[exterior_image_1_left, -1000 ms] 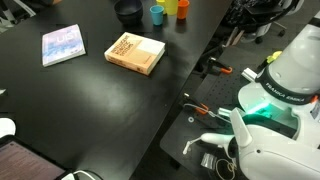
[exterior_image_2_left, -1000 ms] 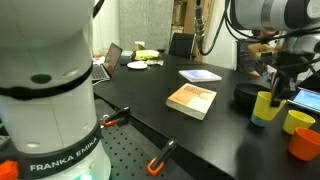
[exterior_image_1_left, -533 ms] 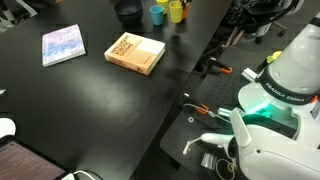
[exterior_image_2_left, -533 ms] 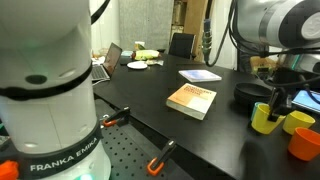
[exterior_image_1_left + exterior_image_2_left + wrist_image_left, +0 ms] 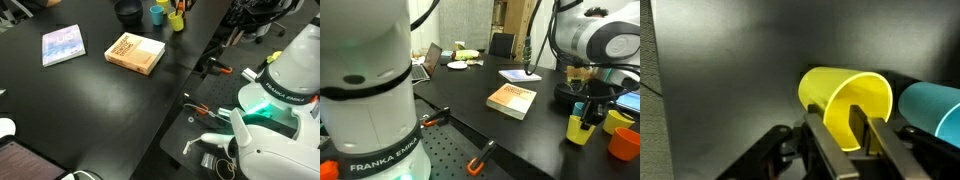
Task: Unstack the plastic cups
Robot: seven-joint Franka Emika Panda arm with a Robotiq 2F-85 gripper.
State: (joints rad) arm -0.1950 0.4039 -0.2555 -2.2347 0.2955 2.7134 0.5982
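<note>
My gripper (image 5: 843, 118) is partly open around the wall of a yellow-green plastic cup (image 5: 840, 85), with one finger inside the rim and one outside. In both exterior views the cup (image 5: 579, 130) (image 5: 177, 21) sits low at the table under the gripper (image 5: 592, 107). I cannot tell whether it touches the surface. A blue cup (image 5: 936, 110) stands just beside it, also seen in an exterior view (image 5: 157, 14). Another yellow cup (image 5: 618, 121) and an orange cup (image 5: 627, 143) stand close by.
A dark round bowl (image 5: 127, 10) (image 5: 569, 97) sits next to the cups. A tan book (image 5: 135, 53) (image 5: 512, 100) and a blue booklet (image 5: 62, 44) (image 5: 520, 75) lie on the black table (image 5: 90, 100). The robot base (image 5: 270, 120) stands beyond the table edge.
The gripper has lifted the yellow-green cup off the blue cup, carried it sideways away from the bowl and lowered it. The blue cup stayed in place.
</note>
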